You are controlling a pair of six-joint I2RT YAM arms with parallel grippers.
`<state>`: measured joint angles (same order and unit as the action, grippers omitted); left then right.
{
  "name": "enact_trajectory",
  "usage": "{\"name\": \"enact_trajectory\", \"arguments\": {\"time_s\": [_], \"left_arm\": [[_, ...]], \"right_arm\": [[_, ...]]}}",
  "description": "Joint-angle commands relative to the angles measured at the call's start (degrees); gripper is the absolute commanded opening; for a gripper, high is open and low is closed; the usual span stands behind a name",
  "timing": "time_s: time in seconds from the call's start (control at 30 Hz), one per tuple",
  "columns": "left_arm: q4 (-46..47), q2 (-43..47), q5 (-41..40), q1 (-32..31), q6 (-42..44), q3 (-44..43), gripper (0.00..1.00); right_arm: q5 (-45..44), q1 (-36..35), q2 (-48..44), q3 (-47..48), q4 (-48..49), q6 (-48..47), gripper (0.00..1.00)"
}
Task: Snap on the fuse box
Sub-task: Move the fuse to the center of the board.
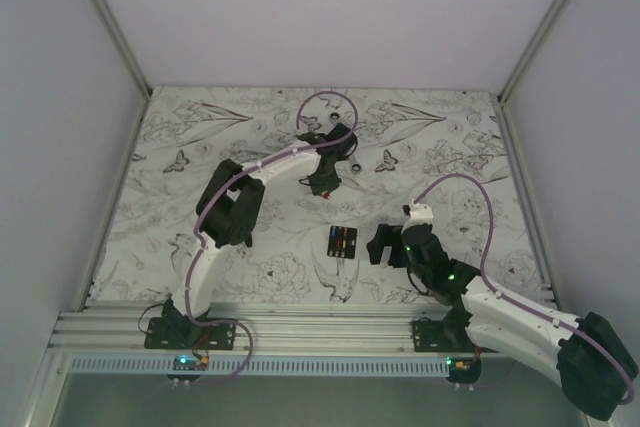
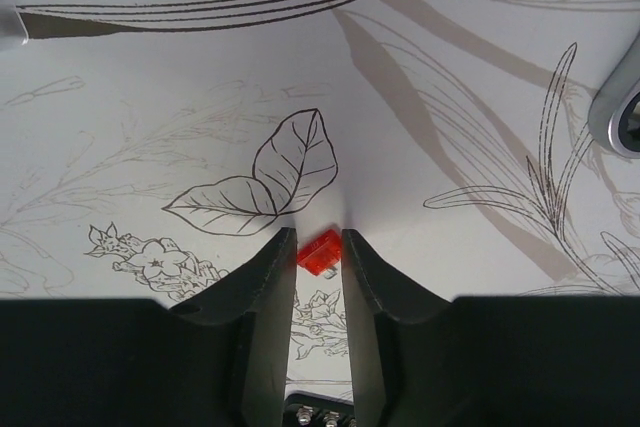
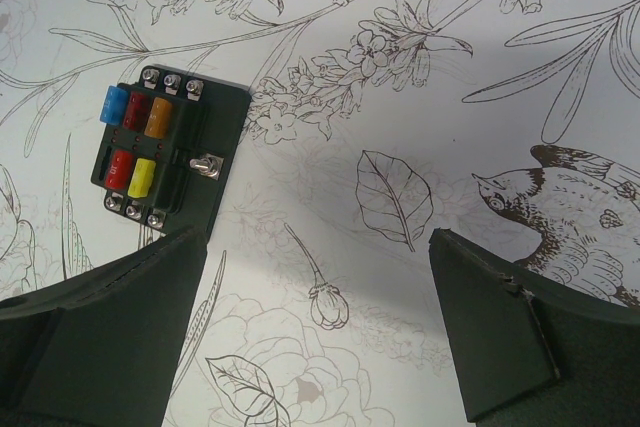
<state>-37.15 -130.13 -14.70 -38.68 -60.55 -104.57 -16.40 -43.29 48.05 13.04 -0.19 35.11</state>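
Fuse box (image 3: 165, 152) just outside the right pincer's (image 3: 315, 242) spread fingers (image 3: 110, 337) — near one fingertip.

The light is bright and even and comes from above. Soft grey shadows lie on the table (image 2: 430, 127). The top view is a little soft.

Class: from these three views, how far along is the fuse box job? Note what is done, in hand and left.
Done: five coloured fuses sit in the fuse box; one slot looks empty. In hand: the left claw brackets a loose red fuse on the table, grip unclear; the right claw hangs open beside the box. Left: carry that fuse over and snap it in.
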Motion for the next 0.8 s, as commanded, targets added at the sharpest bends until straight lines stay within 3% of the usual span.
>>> {"name": "enact_trajectory", "arguments": {"time_s": [0.0, 0.2, 0.47, 0.77], "left_arm": [[-5.42, -4.07, 1.29, -0.83, 3.01, 0.98, 0.28], [-6.47, -4.3, 3.33, -1.54, 8.69, 1.24, 0.24], [-6.52, -2.42, 12.94, -1.63, 27.15, 3.99, 0.2], [-6.38, 3.25, 9.69, -1.18, 39.71, 8.55, 0.21]], "right_arm": [[-0.69, 0.39, -0.01, -0.05, 2.16, -0.31, 0.99], [-0.78, 0.36, -0.62, -0.11, 1.85, -0.31, 0.99], [-0.84, 0.32, -1.18, 0.01, 1.24, -0.22, 0.99], [-0.74, 0.39, -1.92, 0.15, 0.38, -0.05, 0.99]]}}
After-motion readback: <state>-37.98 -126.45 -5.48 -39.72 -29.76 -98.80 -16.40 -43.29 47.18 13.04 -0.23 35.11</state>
